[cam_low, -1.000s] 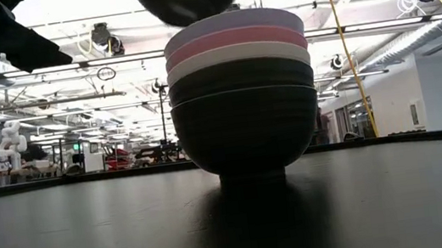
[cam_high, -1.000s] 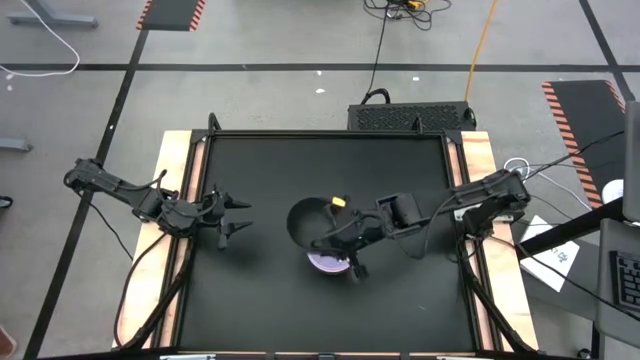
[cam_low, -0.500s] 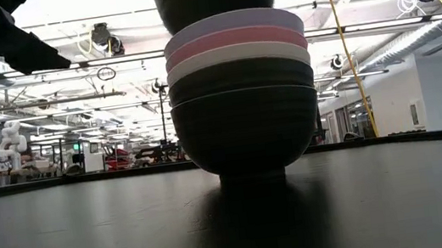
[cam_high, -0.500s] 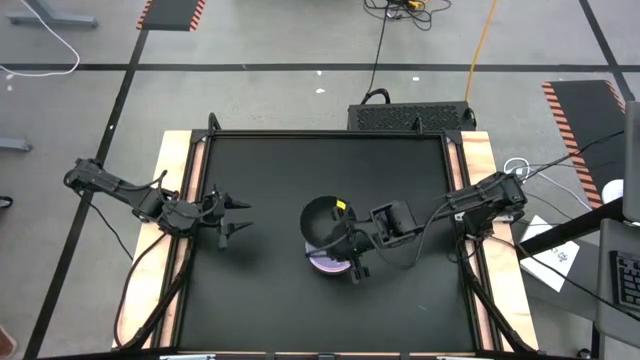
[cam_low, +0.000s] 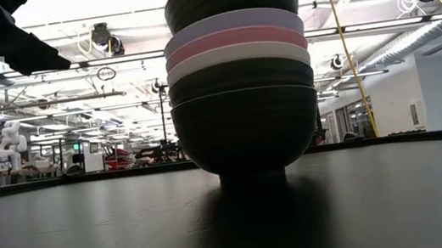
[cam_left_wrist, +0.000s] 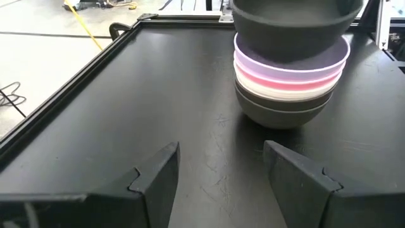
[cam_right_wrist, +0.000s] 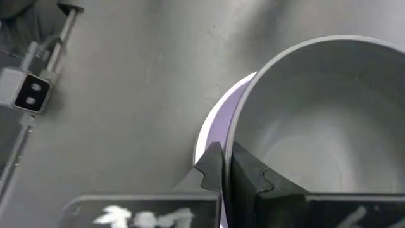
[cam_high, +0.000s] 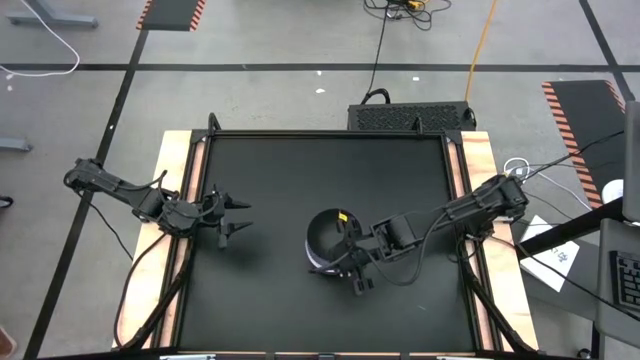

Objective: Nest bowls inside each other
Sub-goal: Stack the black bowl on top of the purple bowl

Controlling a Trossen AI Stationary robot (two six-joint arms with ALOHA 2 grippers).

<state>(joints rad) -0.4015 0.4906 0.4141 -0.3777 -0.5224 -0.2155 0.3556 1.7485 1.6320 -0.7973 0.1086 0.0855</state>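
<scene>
A stack of nested bowls stands on its foot at the table's middle: black bowls at the bottom, then a white, a pink and a lavender bowl. A further black bowl sits over the stack with its bottom sunk inside the lavender bowl's rim. My right gripper is shut on it. Whether it rests on the lavender bowl, I cannot tell. My left gripper waits open near the table's left edge, its fingers pointing at the stack. My right gripper holds the black bowl by its rim on the side toward the table's right edge. One finger is inside the bowl and one finger is outside. The fingers slant down from the right. The bowl sits roughly upright over the stack.
The black table top has a raised frame with wooden strips along its left and right sides. A grey box lies beyond the far edge. There is bare table on all sides of the stack.
My right gripper has carried the black bowl toward the table's right and near edges and down. The bowl has gone from beside and above the stack to over it, its bottom now sunk into the lavender bowl. The stack has stayed put.
</scene>
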